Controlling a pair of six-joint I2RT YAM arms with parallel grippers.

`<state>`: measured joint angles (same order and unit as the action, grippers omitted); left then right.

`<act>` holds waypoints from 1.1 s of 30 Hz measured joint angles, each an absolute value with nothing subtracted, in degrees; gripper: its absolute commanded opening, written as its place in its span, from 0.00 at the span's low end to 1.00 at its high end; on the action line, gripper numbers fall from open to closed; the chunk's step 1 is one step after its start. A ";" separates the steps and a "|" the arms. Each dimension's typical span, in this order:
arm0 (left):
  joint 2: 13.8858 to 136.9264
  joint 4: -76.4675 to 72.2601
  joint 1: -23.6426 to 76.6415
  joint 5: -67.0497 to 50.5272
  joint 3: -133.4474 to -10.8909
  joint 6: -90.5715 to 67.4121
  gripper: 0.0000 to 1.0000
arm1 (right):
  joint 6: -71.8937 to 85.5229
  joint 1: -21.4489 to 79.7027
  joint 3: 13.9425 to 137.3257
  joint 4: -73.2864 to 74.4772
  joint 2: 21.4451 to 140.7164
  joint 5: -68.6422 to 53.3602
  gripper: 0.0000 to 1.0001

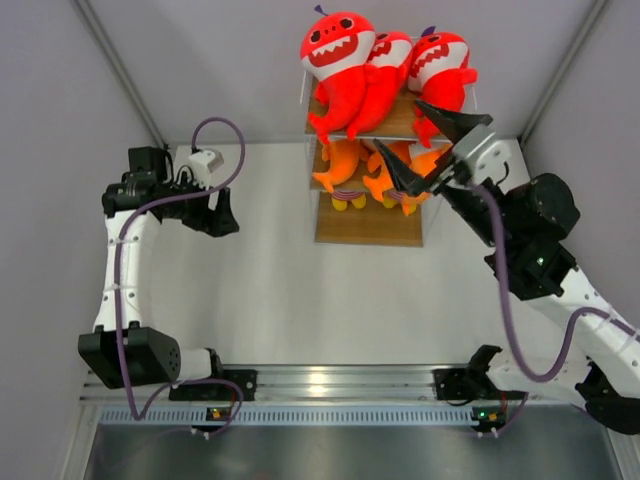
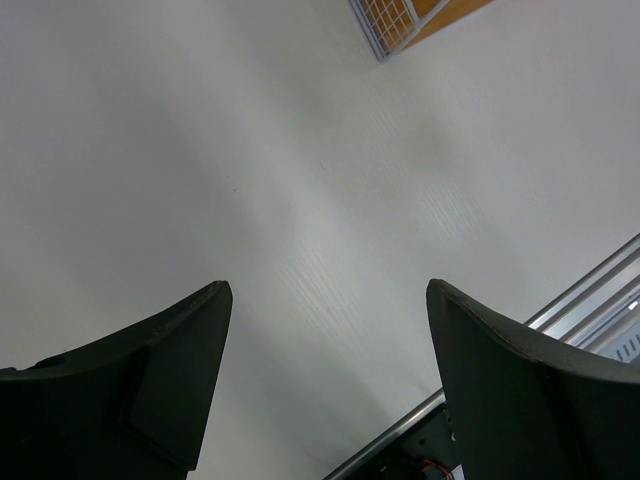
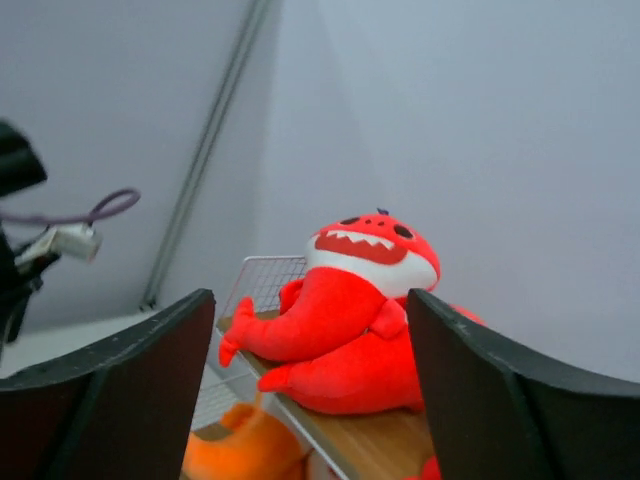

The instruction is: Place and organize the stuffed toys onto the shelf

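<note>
Three red shark plushes (image 1: 338, 58) sit side by side on the top board of the shelf (image 1: 368, 228) at the back of the table. Three orange fish plushes (image 1: 340, 162) sit on the middle board below them. My right gripper (image 1: 418, 143) is open and empty, just right of the shelf's front, level with the top board. In the right wrist view a red shark (image 3: 355, 300) lies on the top board between my fingers (image 3: 490, 380), with an orange fish (image 3: 250, 455) below. My left gripper (image 1: 222, 212) is open and empty over the bare table at the left.
The shelf's bottom board holds toys with yellow feet. Grey walls close the table at the back and both sides. A metal rail (image 1: 330, 382) runs along the near edge between the arm bases. The left wrist view shows the shelf's corner (image 2: 400, 20) and the rail (image 2: 580, 290).
</note>
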<state>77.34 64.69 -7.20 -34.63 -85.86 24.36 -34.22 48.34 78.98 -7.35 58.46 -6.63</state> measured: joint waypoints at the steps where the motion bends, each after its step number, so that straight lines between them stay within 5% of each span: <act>1: 77.08 64.73 -7.22 -34.92 -85.38 24.73 0.84 | -28.38 48.36 79.26 -7.70 58.06 -2.09 0.63; 5: 75.20 64.77 -7.22 -36.14 -83.66 26.87 0.84 | -10.07 48.38 78.76 -4.93 55.88 16.43 0.50; 15: 73.82 64.73 -7.22 -39.94 -83.44 29.34 0.84 | 18.09 48.36 63.59 9.56 47.70 45.28 0.56; 25: 73.89 64.73 -7.22 -41.19 -82.81 29.78 0.84 | 31.03 35.92 60.36 15.77 54.76 37.43 0.64; 33: 74.65 64.69 -7.22 -41.34 -82.39 29.95 0.84 | 33.32 33.30 60.38 14.55 59.00 32.12 0.51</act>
